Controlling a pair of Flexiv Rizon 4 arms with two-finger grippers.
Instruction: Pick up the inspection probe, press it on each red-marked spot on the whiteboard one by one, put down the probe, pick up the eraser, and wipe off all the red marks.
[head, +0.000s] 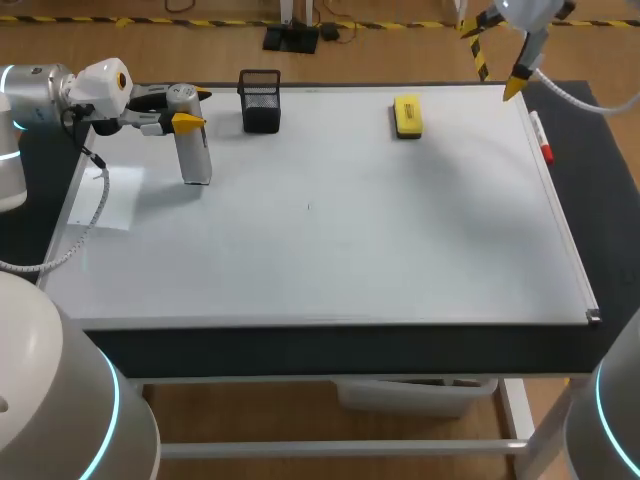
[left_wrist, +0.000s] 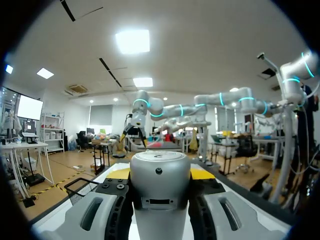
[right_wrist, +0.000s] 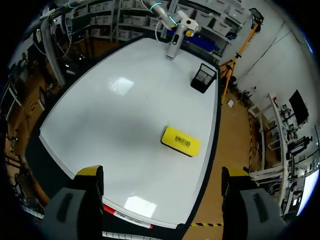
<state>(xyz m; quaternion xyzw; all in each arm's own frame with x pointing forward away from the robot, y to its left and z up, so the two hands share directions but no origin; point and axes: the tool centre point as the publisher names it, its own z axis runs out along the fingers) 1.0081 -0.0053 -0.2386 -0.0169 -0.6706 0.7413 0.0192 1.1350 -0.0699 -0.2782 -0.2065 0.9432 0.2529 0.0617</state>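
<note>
1. Left claw (head: 180, 110) is clamped on the inspection probe (head: 195, 150) at about 10 o'clock on the whiteboard (head: 330, 250).
2. The probe is near upright with its tip down at the board. I can't tell whether it touches. That pose fits a press, in my view.
3. In the left wrist view the probe body sits between the fingers (left_wrist: 95, 215), with pads against both sides. The grip looks centred, so it should push straight.
4. Right claw (head: 492, 57) is spread wide and empty. It hangs over the far right corner at about 1–2 o'clock, out of the left arm's way.
5. The yellow eraser (head: 407, 115) lies flat on the board at 1 o'clock, near the right claw. That arm is probably the one to grab it.
6. A black mesh pen holder (head: 260, 100) is at 11 o'clock, near the probe. A red marker (head: 541, 138) lies along the board's right edge at 2 o'clock.
7. No red marks show in any view. There is one tiny speck (head: 308, 207) near centre, colour unreadable, so I can't judge which spots are left.
</note>
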